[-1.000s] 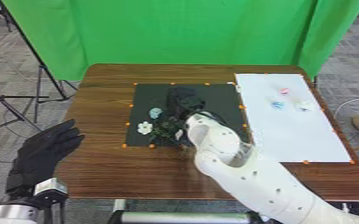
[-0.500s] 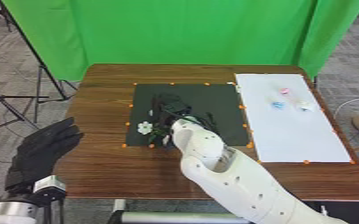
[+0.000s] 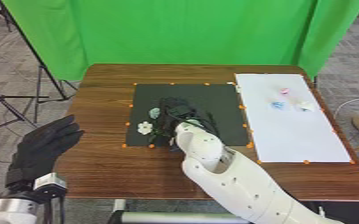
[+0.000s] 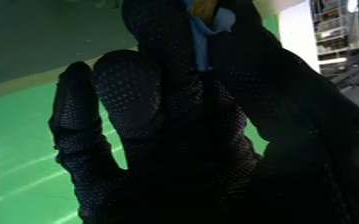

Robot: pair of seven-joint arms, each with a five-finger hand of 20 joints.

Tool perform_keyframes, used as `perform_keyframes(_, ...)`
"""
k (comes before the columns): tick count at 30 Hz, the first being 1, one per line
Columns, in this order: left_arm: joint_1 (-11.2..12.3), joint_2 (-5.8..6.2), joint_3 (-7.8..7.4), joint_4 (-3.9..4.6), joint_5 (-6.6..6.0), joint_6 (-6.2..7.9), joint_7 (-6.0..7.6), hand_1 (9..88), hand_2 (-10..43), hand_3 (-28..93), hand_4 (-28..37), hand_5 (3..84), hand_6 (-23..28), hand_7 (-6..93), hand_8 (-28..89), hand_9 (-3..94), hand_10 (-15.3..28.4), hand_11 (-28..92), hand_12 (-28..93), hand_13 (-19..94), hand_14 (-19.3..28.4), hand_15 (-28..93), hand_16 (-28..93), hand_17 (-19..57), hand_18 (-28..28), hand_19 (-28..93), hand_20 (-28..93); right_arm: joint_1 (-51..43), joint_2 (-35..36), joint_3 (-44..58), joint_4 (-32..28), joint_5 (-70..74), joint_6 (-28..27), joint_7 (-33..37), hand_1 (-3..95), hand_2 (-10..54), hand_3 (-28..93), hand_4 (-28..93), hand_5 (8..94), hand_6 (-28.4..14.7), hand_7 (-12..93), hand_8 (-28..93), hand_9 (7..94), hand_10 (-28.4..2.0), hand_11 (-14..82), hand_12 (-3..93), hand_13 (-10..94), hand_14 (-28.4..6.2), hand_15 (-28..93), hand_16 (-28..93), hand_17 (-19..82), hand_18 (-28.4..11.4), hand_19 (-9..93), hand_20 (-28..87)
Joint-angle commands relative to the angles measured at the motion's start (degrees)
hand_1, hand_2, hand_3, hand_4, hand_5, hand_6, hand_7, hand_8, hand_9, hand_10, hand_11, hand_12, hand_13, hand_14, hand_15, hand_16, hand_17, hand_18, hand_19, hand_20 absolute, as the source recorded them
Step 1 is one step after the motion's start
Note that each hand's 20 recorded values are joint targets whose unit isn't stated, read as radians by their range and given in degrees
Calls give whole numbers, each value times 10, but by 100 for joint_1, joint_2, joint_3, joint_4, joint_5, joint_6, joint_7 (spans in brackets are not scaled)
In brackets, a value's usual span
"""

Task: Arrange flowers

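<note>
In the head view, my right hand (image 3: 177, 108) is low over the black mat (image 3: 222, 95). Beside its fingers lies a pale blue flower (image 3: 154, 113), and a white flower (image 3: 145, 128) rests nearer the mat's left front corner. Dark green leaves (image 3: 164, 133) lie partly under the hand. In the right wrist view, the thumb and a finger of my right hand (image 4: 171, 120) pinch a blue, petal-like piece (image 4: 201, 37) with a tan part. My left hand (image 3: 44, 145) is held off the table's left edge, fingers straight.
On the right of the brown table (image 3: 104, 165) lies a white sheet (image 3: 295, 142) bearing a pink flower (image 3: 285, 91), a blue flower (image 3: 278, 105) and a whitish flower (image 3: 305, 106). Orange markers line both areas. A green curtain (image 3: 193, 35) hangs behind.
My right hand and forearm have shifted left over the mat. The pale blue flower, covered half a second ago, shows again beside the hand. My left hand has barely moved.
</note>
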Motion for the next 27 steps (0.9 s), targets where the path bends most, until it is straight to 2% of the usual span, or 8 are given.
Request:
perform_keyframes(1,17,-13,33,16,20,-50,-37,272,50,827,-122,457,138,123,-80,379,223,345,87,271,284,570,-121,-96,215,575,118,139,-3,-52,27,-125,210,119,541,-95,766,-283,838,-7,199,30,880,-68,239,395,699,-68,682,336,215,-252,794,369)
perform_keyframes(7,-23,-33,23,25,62,-100,-127,272,50,827,-121,457,138,123,-80,380,224,345,86,272,284,571,-121,-96,214,574,117,93,-52,23,-133,0,-98,94,492,-95,779,-283,794,-17,205,19,842,-84,224,406,636,-88,714,313,179,-256,784,369)
perform_keyframes(11,-41,-49,24,25,78,-114,-168,273,50,828,-121,457,137,123,-80,380,224,346,86,272,284,571,-121,-95,214,574,118,37,-97,90,-190,-23,-284,-3,449,-95,796,-283,754,-24,212,0,783,-100,290,364,597,-115,742,283,155,-264,771,386)
perform_keyframes(12,-69,-58,25,30,96,-138,-214,273,50,828,-121,457,137,123,-80,380,224,346,86,272,284,571,-121,-95,214,574,118,7,-109,127,-207,-10,-344,-7,442,-95,800,-283,751,-24,212,-2,776,-103,301,356,594,-117,746,274,153,-264,769,388)
perform_keyframes(13,-56,-53,22,28,93,-139,-196,273,49,829,-121,457,137,123,-80,380,224,346,86,272,284,571,-121,-95,214,574,117,25,-102,106,-216,49,-341,19,417,-95,812,-283,738,-24,208,-17,751,-111,344,321,582,-126,757,256,149,-267,764,398)
perform_keyframes(18,-72,-56,17,36,117,-165,-244,274,50,829,-121,456,137,124,-81,380,224,346,86,273,283,571,-122,-96,214,575,118,8,-108,136,-236,64,-436,48,386,-95,827,-283,722,-24,202,-78,710,-130,402,276,560,-138,769,243,136,-279,753,412)
perform_keyframes(21,-62,-75,-4,28,125,-174,-269,274,51,829,-121,457,137,124,-81,380,223,346,86,273,283,572,-122,-95,214,575,117,12,-122,156,-223,67,-481,87,377,-95,831,-283,716,-25,204,-131,696,-136,423,258,550,-143,773,241,132,-282,748,417)
perform_keyframes(27,-63,-80,-28,27,151,-183,-327,275,50,828,-120,457,137,124,-82,381,224,345,85,274,283,572,-122,-95,214,575,117,-13,-126,189,-259,66,-596,144,360,-95,842,-283,700,-37,197,-132,663,-152,448,237,524,-157,781,241,123,-283,736,427)
